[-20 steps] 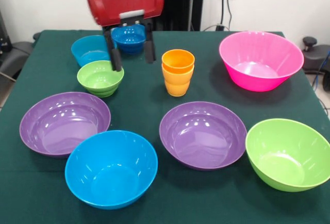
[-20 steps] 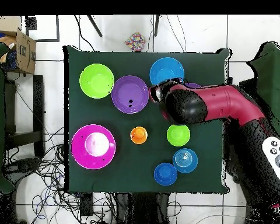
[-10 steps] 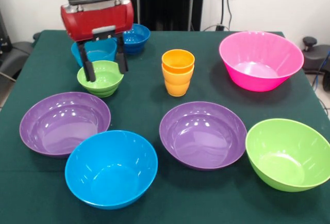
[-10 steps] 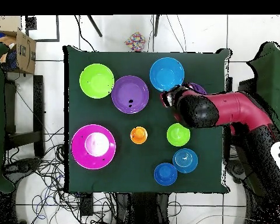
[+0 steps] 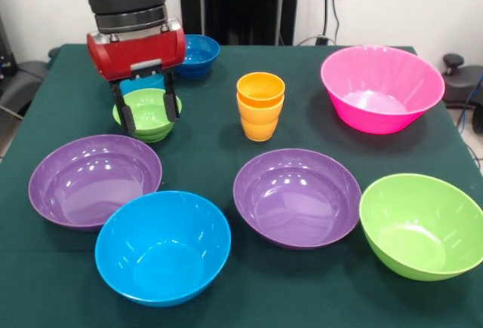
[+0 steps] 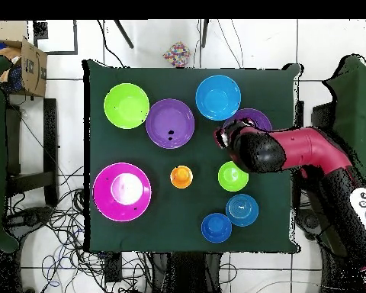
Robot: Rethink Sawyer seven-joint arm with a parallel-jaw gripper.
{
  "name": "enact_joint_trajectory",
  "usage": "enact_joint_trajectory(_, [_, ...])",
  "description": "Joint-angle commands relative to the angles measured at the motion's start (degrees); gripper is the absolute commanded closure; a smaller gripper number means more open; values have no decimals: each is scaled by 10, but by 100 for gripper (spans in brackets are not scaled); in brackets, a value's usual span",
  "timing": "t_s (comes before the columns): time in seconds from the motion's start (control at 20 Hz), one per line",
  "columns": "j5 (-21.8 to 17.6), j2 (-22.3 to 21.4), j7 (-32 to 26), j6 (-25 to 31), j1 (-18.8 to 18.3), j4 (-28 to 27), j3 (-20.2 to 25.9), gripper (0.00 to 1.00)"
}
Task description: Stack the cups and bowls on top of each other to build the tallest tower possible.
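Observation:
The two cups (image 5: 260, 105) stand nested at the table's middle, the orange one in the yellow-orange one; they also show in the overhead view (image 6: 181, 177). My gripper (image 5: 148, 114) is open, its fingers in the air on the camera's side of the small green bowl (image 5: 148, 112), which also shows in the overhead view (image 6: 233, 176). The light blue small bowl (image 5: 139, 83) is mostly hidden behind the gripper's red head. The dark blue small bowl (image 5: 198, 53) sits at the far side. Nothing is held.
Large bowls ring the near half: purple (image 5: 93, 180), blue (image 5: 162, 246), purple (image 5: 296, 196), green (image 5: 423, 225), and pink (image 5: 381, 87) at the far right. The arm (image 6: 300, 149) reaches in from the right in the overhead view.
The gripper has moved left in the front view, a little away from the camera and down, and is now in the air on the camera's side of the small green bowl. No object has moved.

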Motion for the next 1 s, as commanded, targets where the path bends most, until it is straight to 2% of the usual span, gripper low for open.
enact_joint_trajectory(0.05, [-57,11,-123,-6,11,37,-18,0])
enact_joint_trajectory(0.75, [-83,-30,-55,-20,13,85,-41,0])
enact_joint_trajectory(1.0, [-98,-22,-36,-27,24,84,-58,0])
